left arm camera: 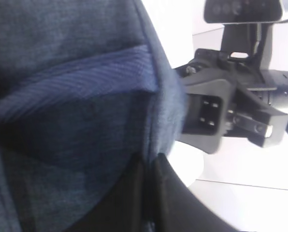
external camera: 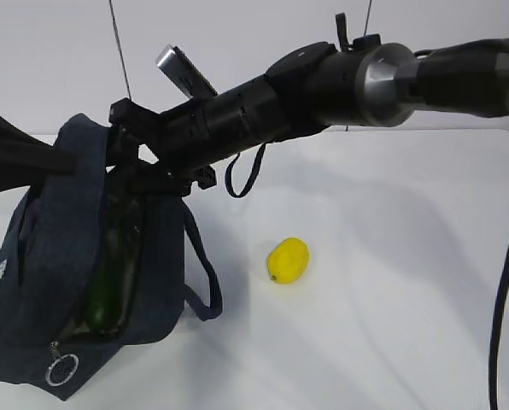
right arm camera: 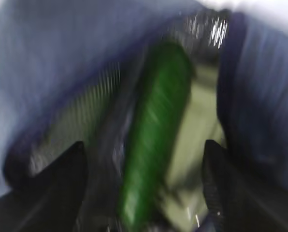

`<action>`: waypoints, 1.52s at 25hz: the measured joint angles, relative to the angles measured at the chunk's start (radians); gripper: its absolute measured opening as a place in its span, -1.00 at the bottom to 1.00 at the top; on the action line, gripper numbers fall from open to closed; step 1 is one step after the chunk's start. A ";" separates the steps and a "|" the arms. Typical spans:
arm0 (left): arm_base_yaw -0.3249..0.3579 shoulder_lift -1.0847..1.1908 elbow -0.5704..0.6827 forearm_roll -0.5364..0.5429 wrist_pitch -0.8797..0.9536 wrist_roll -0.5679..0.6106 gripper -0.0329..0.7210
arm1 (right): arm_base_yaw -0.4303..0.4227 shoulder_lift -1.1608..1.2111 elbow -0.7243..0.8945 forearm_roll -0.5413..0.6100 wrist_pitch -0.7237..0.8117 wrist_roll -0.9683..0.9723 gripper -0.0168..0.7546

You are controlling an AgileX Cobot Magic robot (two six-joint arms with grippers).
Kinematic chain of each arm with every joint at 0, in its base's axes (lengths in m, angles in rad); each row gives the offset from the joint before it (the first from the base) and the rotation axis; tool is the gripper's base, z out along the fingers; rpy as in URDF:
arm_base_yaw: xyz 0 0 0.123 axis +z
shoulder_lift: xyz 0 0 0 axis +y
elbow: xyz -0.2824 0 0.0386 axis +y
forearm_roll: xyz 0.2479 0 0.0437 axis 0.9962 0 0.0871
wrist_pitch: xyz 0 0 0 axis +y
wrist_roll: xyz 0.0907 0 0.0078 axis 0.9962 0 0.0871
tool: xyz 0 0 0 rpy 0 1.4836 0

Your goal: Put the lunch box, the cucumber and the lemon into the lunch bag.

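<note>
The table (external camera: 391, 282) is the biggest thing we see. At its 8 o'clock sits the lunch bag (external camera: 32, 290), its top open. Our left end effector (left arm camera: 151, 193) is pinched shut on the bag's cloth edge. Our right end effector (right arm camera: 144, 193) sits over the opening, spread wide and holding nothing; the cucumber (right arm camera: 153, 145) lies just below, pointing 12 to 6, already inside. The lemon (external camera: 289, 260) waits alone at 4 o'clock from the bag, nearer our right arm.

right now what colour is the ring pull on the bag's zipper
Silvery metal. The ring pull hangs at the lower front of the lunch bag, clearest in the exterior view.
</note>
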 joint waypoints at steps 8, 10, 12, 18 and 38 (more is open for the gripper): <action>0.000 0.000 0.000 0.000 0.007 0.000 -0.91 | -0.014 0.000 0.002 -0.143 0.139 -0.008 0.44; 0.000 0.000 0.000 0.000 0.007 0.000 -0.91 | -0.023 0.000 0.002 -0.183 0.200 -0.008 0.44; 0.000 0.000 0.000 0.000 0.007 0.000 -0.91 | -0.036 0.000 0.002 -0.205 0.245 -0.008 0.44; 0.000 0.000 0.000 0.000 0.007 0.000 -0.91 | -0.067 -0.046 0.002 -0.320 0.308 0.013 0.44; 0.000 0.000 0.000 0.003 0.007 0.000 -0.91 | -0.073 -0.260 0.232 -0.799 0.149 0.369 0.43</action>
